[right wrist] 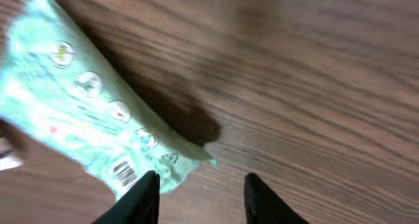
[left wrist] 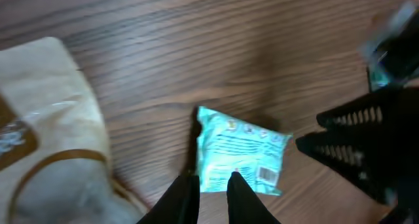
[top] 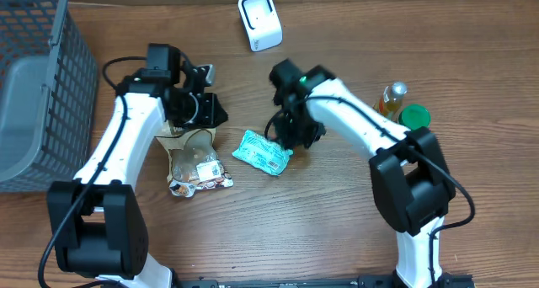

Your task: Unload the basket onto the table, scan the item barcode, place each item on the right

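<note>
We judge the crinkly teal plastic packet [top: 263, 153] just left of our nearer right hand [right wrist: 201, 178], fingers apart and empty, its long axis seemingly slanting across the wooden counter [top: 328, 233]

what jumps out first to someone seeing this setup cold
A mint-green packet lies in the middle of the wooden table between the two arms, its barcode facing up. The right gripper hangs open just beside the packet's corner. A white scanner sits at the far side, and a grey basket stands at the left.
</note>
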`<state>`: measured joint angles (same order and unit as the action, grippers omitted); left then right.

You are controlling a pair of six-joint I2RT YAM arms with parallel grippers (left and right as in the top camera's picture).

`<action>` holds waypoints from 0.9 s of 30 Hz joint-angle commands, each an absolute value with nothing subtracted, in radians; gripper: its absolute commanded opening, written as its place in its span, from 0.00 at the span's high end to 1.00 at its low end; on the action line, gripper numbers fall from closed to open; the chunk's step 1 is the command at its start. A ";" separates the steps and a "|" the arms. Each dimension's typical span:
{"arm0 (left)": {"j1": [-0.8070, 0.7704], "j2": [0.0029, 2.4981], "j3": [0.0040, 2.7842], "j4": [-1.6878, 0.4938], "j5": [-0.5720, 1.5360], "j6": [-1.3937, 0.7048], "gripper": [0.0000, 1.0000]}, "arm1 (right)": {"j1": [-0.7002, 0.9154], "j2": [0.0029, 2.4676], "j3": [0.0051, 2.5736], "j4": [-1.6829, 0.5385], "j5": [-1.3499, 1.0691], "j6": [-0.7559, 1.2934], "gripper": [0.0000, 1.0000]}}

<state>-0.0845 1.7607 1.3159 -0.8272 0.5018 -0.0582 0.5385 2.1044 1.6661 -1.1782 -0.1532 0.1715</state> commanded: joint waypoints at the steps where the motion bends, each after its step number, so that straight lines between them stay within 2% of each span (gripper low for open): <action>1: -0.125 1.746 1.309 -0.821 0.522 -0.101 0.74 | 0.491 2.070 1.701 -1.214 -0.327 0.155 0.62; 2: -0.136 1.746 1.309 -0.818 0.524 -0.102 0.76 | 0.479 2.070 1.701 -1.230 -0.370 0.147 0.65; 3: -0.146 1.746 1.309 -0.833 0.550 -0.101 0.95 | 0.472 2.070 1.701 -1.245 -0.403 0.136 0.69; 7: -0.159 1.749 1.309 -0.814 0.593 -0.154 0.96 | 0.468 2.070 1.699 -1.269 -0.493 0.084 0.80; 18: -0.329 1.940 1.309 -0.789 0.581 -0.184 0.96 | 0.480 2.070 1.557 -1.105 -0.555 0.234 0.85; 19: -0.344 1.966 1.309 -0.776 0.554 -0.197 0.96 | 0.484 2.070 1.542 -1.096 -0.555 0.239 0.88; 22: -0.353 1.992 1.309 -0.771 0.546 -0.211 0.96 | 0.484 2.070 1.530 -1.081 -0.552 0.240 0.93; 27: -0.338 1.995 1.309 -0.751 0.505 -0.227 0.96 | 0.468 2.070 1.530 -1.017 -0.563 0.290 0.93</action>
<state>-0.3527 1.9903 1.3148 -0.7601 0.5304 -0.2043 0.4747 2.1010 1.5352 -1.0363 -0.5457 0.2626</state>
